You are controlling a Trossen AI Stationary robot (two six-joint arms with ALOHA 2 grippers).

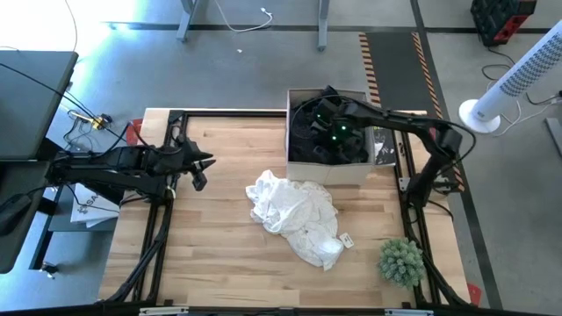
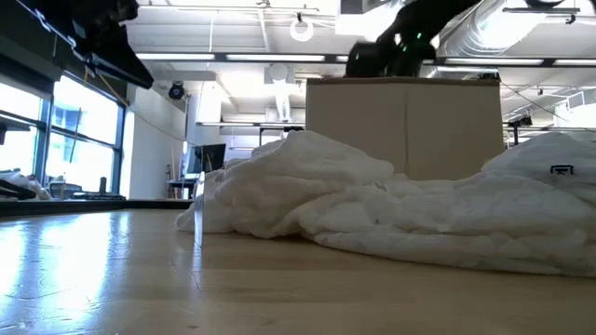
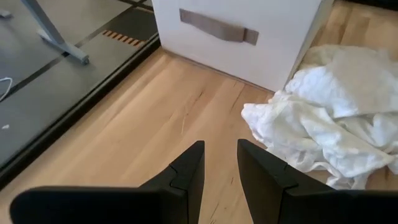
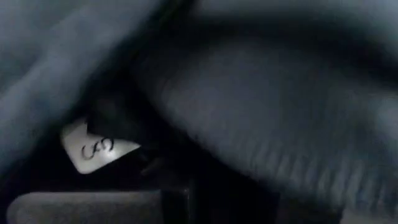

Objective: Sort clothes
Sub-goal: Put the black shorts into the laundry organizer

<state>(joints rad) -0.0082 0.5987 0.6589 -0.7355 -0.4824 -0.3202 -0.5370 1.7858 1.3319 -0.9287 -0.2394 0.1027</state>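
Observation:
A crumpled white garment [image 1: 294, 215] lies on the wooden table's middle; it also shows in the low view [image 2: 372, 200] and the left wrist view [image 3: 329, 112]. Dark garments [image 1: 312, 145] fill a cardboard box [image 1: 329, 174] at the far side. My right gripper [image 1: 323, 123] reaches down into the box among the dark fabric [image 4: 261, 112], where a white label [image 4: 93, 149] shows. My left gripper [image 3: 219, 168] is open and empty above the table, left of the white garment. The plaid shirt is not in view.
A small spiky green plant [image 1: 401, 261] stands at the near right corner. The box [image 2: 405, 126] stands behind the white garment. Bare wood [image 1: 219, 246] lies left of and nearer than the garment. A black frame [image 1: 162, 219] edges the table.

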